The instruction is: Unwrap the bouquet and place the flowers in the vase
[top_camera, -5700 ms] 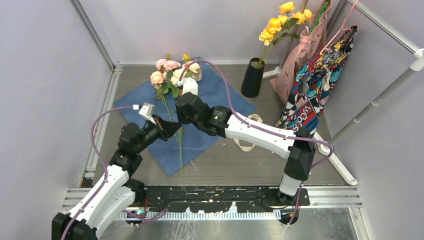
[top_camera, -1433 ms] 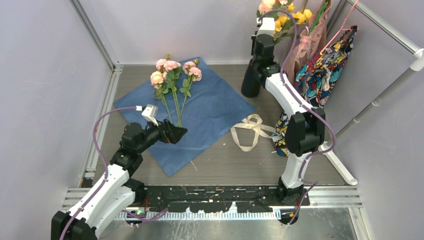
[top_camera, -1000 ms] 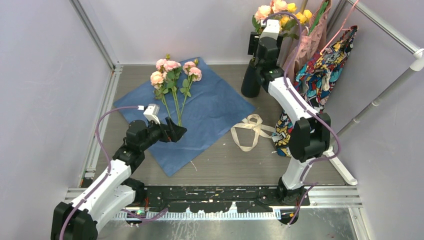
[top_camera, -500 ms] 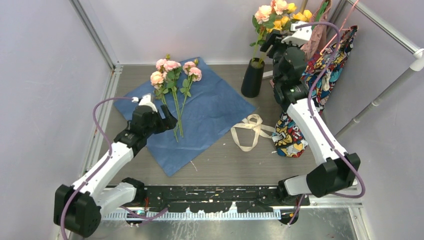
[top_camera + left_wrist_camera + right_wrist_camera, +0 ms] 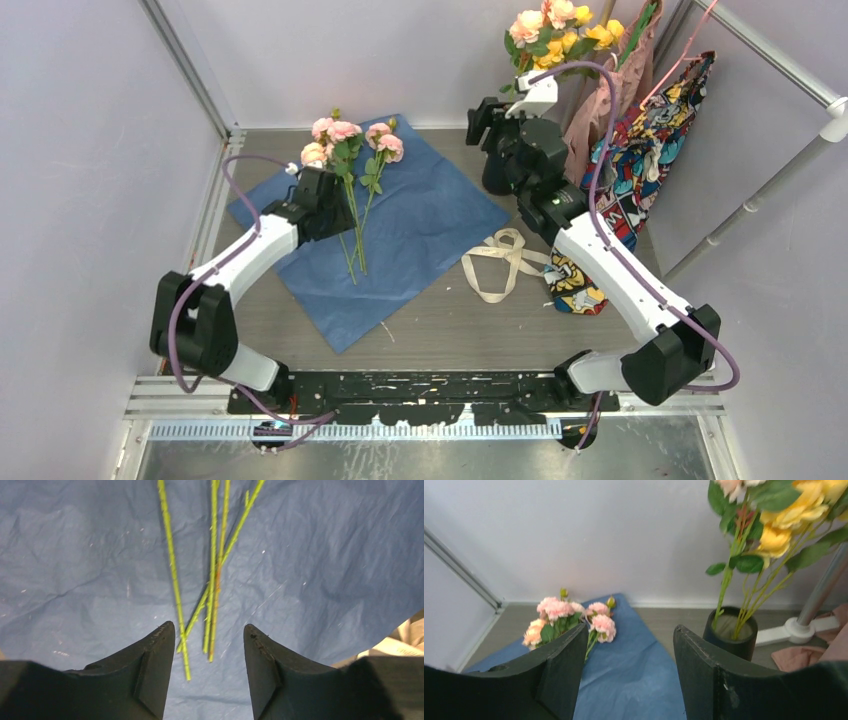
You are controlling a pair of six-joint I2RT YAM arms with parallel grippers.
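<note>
The bouquet is unwrapped: its blue paper (image 5: pixel 430 215) lies flat, with the pink flowers (image 5: pixel 345 140) on it at the back left. Their green stems (image 5: pixel 215 570) run toward me. My left gripper (image 5: pixel 340 215) hovers over the stem ends. In the left wrist view the left gripper (image 5: pixel 207 630) is open, with the stem tips between its fingers (image 5: pixel 157 650), ungripped. The black vase (image 5: pixel 492 178) holds yellow flowers (image 5: pixel 575 38) and a pink bloom (image 5: pixel 527 27). My right gripper (image 5: pixel 475 125) hangs open and empty beside the vase (image 5: pixel 731 632), facing the flowers (image 5: pixel 569 615).
A cream ribbon (image 5: pixel 500 262) lies looped on the table right of the paper. A colourful bag (image 5: pixel 625 190) and a pink bag (image 5: pixel 610 100) hang from a white rack at the back right. Walls close in on the left and behind.
My left arm swung forward over the stems and its jaws opened. My right gripper rose from the bouquet and moved right, leaving a pink flower standing in the vase.
</note>
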